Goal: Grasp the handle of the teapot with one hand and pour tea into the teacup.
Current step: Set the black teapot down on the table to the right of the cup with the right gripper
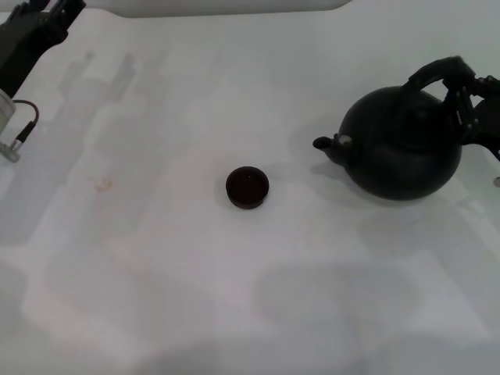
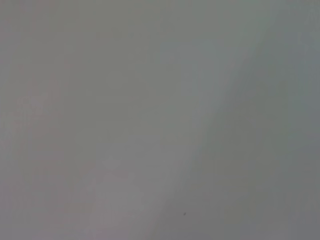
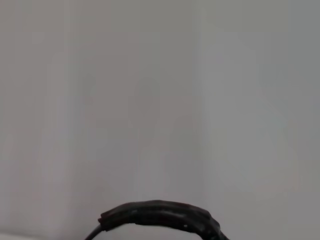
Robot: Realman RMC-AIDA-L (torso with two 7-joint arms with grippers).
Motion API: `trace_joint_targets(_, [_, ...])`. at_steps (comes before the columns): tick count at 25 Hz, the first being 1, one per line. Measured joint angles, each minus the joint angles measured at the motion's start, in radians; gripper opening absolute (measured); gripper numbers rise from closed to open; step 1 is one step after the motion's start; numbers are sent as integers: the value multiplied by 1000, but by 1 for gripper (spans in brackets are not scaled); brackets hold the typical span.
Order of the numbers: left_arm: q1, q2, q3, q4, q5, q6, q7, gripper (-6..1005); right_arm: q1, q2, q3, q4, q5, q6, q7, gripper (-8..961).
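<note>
Held just above the white table (image 1: 156,258) at the right side, the teapot (image 1: 402,152) is upright with its stubby spout (image 1: 324,144) pointing toward the middle of the table. The handle (image 1: 437,72) arches over the pot's top, and the right gripper (image 1: 467,98) is at that handle on the pot's far right, its dark fingers closed around the loop as far as the head view shows. The right wrist view catches only the top of the handle's arch against bare white surface. The teacup (image 1: 248,187) rests alone near the centre, well apart from the spout, with open table between the two and nothing standing in that gap. A faint reddish stain (image 1: 102,184) marks the table to the left of the cup. The left gripper (image 1: 47,19) is parked at the far left corner, away from both vessels; its fingers are mostly open. A cable (image 1: 27,117) loops beneath that arm. The left wrist view shows only blank surface.
</note>
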Motion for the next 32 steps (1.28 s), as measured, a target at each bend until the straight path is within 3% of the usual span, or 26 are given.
trace_joint_targets(15, [-5,0,-1,0,0,3,1,774,-3,0,-15,0,-3,38,8,162])
trace_joint_targets(26, [0,0,-3,0,0,1,1,775,-21,-4,-17,2,-5,14,179,319])
trace_joint_targets(31, [0,0,-1,0,0,2,1,775,-52,-4,-26,5,-14,-36,215,528])
trace_joint_targets(32, [0,0,0,0,0,3,1,775,-63,-3,-25,5,-14,-52,222,609])
